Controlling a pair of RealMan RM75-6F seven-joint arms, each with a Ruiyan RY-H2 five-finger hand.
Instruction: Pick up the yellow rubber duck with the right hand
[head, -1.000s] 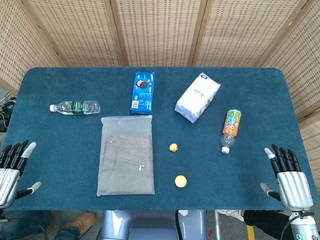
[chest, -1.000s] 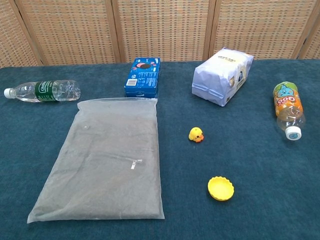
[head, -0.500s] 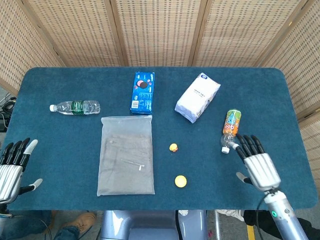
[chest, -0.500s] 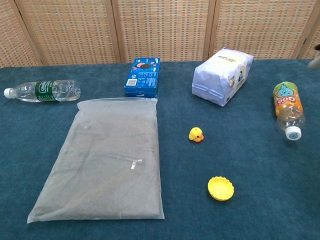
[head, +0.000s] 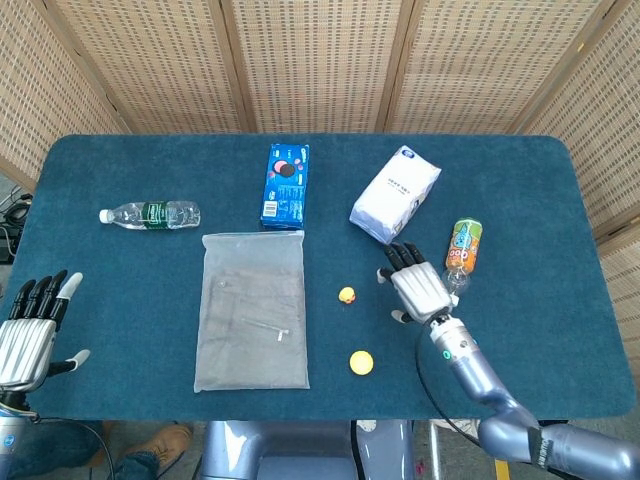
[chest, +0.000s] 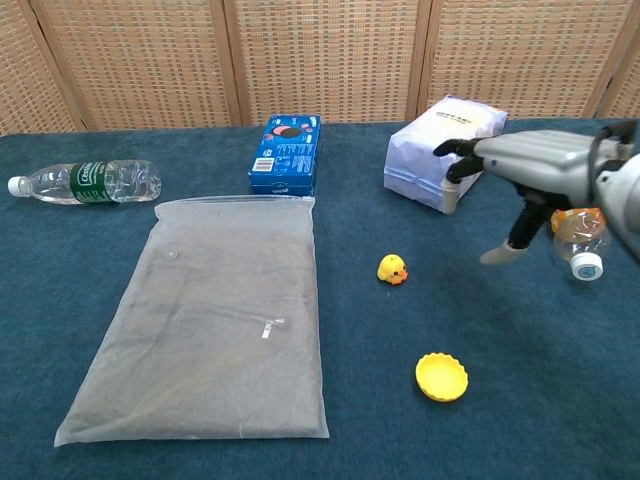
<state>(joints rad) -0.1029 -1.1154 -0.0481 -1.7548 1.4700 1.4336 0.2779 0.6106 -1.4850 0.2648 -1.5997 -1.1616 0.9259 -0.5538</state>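
The small yellow rubber duck (head: 347, 295) (chest: 392, 270) stands on the blue table, right of the plastic bag. My right hand (head: 417, 287) (chest: 505, 168) hovers above the table to the duck's right, fingers spread and empty, palm down, not touching the duck. At the table's near left corner my left hand (head: 30, 332) is open with its fingers apart; the chest view does not show it.
A yellow cap (head: 361, 362) (chest: 441, 377) lies near the duck. Close to the right hand are an orange drink bottle (head: 462, 248) (chest: 577, 226) and a white packet (head: 394, 194) (chest: 443, 152). Further left lie a clear bag (head: 252, 310), a blue box (head: 285, 185) and a water bottle (head: 150, 214).
My right hand has swept from the table's near right corner leftward and inward to a spot just right of the duck, entering the chest view. The left hand barely shifted.
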